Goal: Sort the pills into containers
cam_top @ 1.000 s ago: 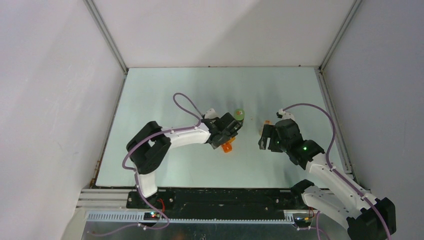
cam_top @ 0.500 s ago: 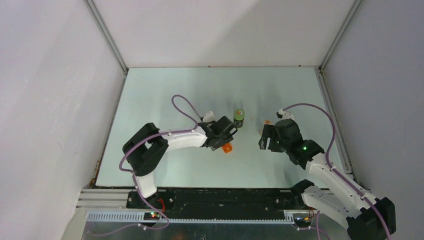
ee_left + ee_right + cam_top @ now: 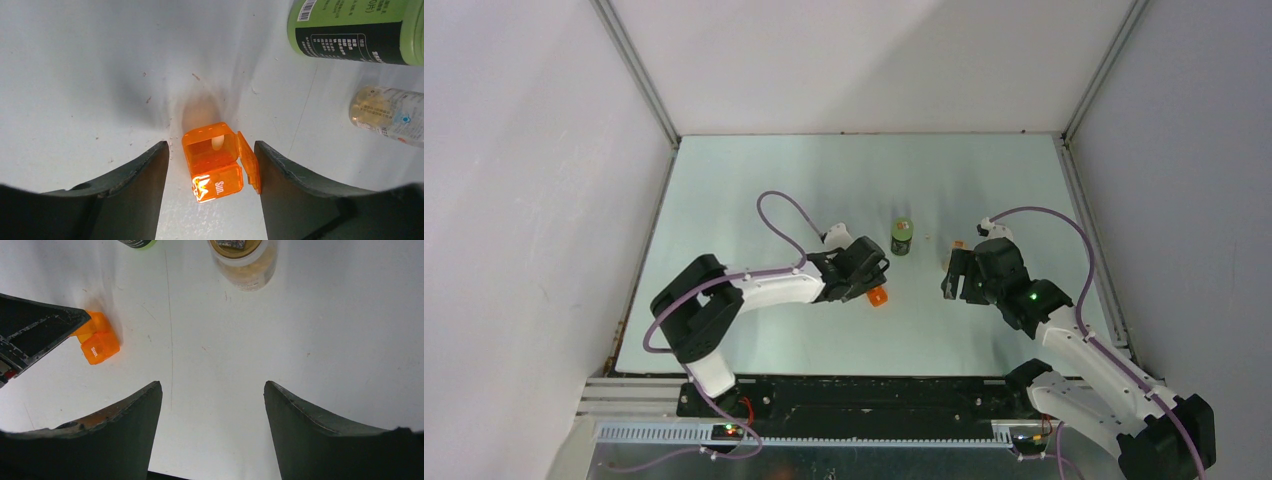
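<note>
The orange box (image 3: 215,165) lies on the table between the fingers of my left gripper (image 3: 210,145), which is open. One recess has its lid swung open toward the right finger, and a white pill (image 3: 217,142) lies inside. The left finger stands apart from the box. The green bottle (image 3: 902,237) stands upright just beyond, and the clear vial (image 3: 387,115) stands to its right. My right gripper (image 3: 212,385) hangs open over bare table, with the vial (image 3: 243,260) ahead and the orange box (image 3: 100,346) to its left.
White walls close the table (image 3: 754,190) in on the left, back and right. A metal rail (image 3: 824,395) runs along the near edge by the arm bases. The left gripper's finger (image 3: 35,335) reaches into the right wrist view beside the orange box.
My left arm has drawn back to the left, away from the green bottle, and its jaws have narrowed around the orange box. The right arm has not moved.
</note>
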Robot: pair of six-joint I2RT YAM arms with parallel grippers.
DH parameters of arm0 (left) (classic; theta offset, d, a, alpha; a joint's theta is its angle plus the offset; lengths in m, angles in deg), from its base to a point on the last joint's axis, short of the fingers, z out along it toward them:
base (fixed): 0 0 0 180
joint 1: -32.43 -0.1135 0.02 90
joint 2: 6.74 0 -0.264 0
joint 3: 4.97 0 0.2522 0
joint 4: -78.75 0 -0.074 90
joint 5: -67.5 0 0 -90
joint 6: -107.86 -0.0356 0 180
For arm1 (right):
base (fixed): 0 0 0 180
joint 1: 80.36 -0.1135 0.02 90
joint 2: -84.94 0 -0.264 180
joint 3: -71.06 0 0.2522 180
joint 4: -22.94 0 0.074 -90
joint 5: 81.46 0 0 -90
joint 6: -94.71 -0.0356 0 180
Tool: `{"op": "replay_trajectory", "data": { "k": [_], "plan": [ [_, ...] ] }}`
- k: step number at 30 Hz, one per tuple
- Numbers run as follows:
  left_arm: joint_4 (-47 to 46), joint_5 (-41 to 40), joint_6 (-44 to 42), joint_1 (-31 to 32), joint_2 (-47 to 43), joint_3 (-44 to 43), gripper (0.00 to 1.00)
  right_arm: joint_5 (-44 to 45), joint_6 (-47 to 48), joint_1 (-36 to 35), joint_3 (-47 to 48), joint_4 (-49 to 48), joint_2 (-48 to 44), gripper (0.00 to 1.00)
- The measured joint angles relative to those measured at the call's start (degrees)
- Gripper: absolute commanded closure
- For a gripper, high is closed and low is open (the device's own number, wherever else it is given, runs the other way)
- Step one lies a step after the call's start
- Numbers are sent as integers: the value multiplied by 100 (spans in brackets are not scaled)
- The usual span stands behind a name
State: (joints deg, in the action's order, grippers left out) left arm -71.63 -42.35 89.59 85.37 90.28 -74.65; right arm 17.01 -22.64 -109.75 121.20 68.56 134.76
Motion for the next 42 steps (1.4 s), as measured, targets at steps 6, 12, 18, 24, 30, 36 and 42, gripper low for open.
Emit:
{"op": "replay_trajectory", "data": {
  "k": [6, 12, 18, 24, 30, 36, 42],
  "plan": [
    [-673, 83, -280, 9, -42, 452, 27, -39, 0, 0, 0, -2, 31, 22],
    [-1657, 177, -516, 17, -205, 957, 28, -90, 2, 0, 0, -2, 87, 23],
    [-2586, 308, -780, 17, -361, 1504, 28, -173, 15, 0, 0, -20, 118, 22],
    [-3093, 365, -885, 17, -492, 1856, 28, -299, 46, 0, -2, -50, 118, 22],
    [-3442, 363, -883, 13, -706, 2249, 30, -647, 203, 0, -2, -179, 208, 22],
    [-3733, 487, -933, -175, -896, 2520, 19, -1180, 498, -44, -9, -675, 505, 18],
    [-3768, 769, -1318, -651, -1751, 2964, 15, -1266, 848, -328, -4, -1311, 927, 16]
  ]
}}
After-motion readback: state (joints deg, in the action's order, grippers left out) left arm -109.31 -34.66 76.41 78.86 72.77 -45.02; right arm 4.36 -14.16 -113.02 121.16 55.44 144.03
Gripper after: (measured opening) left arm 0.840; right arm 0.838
